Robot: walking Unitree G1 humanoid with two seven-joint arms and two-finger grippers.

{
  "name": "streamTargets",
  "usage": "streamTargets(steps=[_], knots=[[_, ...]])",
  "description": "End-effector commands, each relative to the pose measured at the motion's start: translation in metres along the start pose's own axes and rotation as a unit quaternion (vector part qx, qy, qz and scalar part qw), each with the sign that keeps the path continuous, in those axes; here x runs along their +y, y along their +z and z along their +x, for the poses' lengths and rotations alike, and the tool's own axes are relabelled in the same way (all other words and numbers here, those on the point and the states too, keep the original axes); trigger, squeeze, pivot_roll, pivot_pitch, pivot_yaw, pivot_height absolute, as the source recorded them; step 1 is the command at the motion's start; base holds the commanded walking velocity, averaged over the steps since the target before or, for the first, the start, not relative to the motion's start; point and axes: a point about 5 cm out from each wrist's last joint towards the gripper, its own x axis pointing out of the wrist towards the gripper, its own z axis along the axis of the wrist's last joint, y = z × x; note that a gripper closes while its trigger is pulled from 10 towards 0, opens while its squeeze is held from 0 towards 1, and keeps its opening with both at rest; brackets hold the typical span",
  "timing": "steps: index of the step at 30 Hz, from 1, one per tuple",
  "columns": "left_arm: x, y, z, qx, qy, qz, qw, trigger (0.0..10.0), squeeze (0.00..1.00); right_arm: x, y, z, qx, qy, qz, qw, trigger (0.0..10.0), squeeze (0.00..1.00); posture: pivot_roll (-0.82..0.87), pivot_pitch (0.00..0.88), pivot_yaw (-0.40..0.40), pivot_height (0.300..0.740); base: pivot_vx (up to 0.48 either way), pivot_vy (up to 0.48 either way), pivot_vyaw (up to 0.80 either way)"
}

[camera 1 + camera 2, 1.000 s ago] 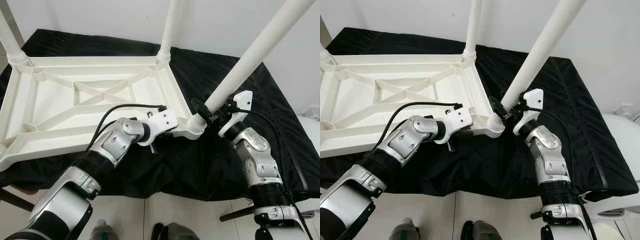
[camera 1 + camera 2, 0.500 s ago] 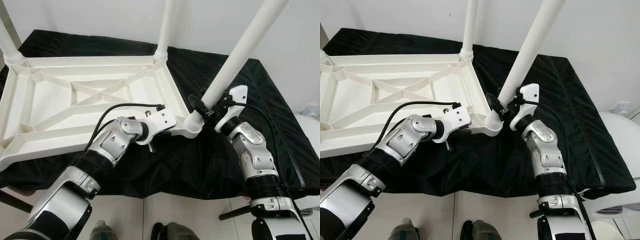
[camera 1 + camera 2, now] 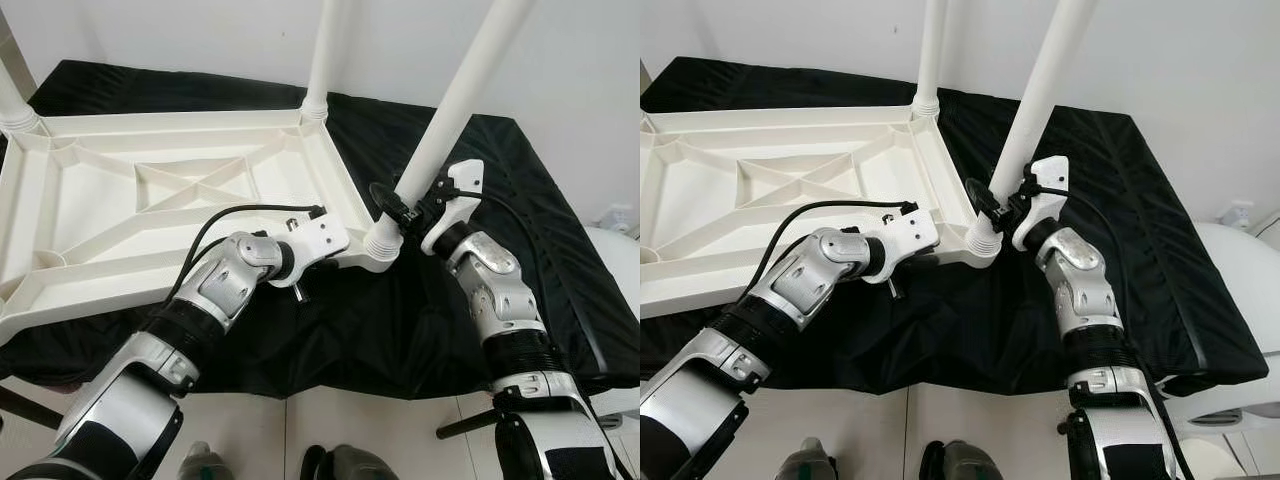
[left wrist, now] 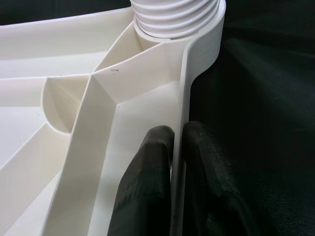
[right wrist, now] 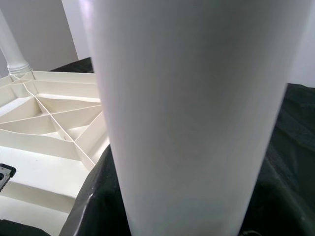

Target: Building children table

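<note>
Left hand (image 4: 174,167) clamped on the tabletop (image 3: 120,215) rim, right hand (image 3: 412,207) gripping the leg (image 3: 455,105) at 2 o'clock should twist squarely.

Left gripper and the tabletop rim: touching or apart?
Touching. The left wrist view shows the left gripper fingers pinching the tabletop rim, one each side, no gap.

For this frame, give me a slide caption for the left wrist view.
Left gripper pinching the thin rim of the upturned white plastic tabletop, just below the ribbed socket of a white leg.
</note>
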Motion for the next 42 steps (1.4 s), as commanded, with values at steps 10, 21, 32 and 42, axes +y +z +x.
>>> streamTargets(steps=[10, 21, 32, 42], knots=[[0.001, 0.003, -0.002, -0.005, 0.016, 0.0, 1.0, 10.0, 0.0, 0.01, -0.045, -0.011, 0.07, -0.05, 0.044, 0.995, 10.0, 0.0, 0.08, 0.071, -0.109, 0.74, 0.0, 0.0, 0.0], [-0.002, 0.004, -0.001, -0.007, 0.012, -0.001, 1.0, 10.0, 0.0, 0.016, -0.04, -0.008, 0.045, -0.088, 0.043, 0.994, 10.0, 0.0, 0.07, 0.074, -0.109, 0.74, 0.0, 0.0, 0.0], [-0.002, 0.004, -0.002, -0.007, 0.013, -0.001, 1.0, 10.0, 0.0, 0.026, -0.036, -0.002, 0.024, -0.128, 0.04, 0.991, 10.0, 0.0, 0.08, 0.079, -0.115, 0.74, 0.0, 0.0, 0.0], [-0.003, 0.005, -0.002, -0.009, 0.012, -0.002, 1.0, 10.0, 0.0, 0.035, -0.032, 0.003, 0.005, -0.185, 0.036, 0.982, 10.0, 0.0, 0.08, 0.084, -0.116, 0.74, 0.0, 0.0, 0.0]])
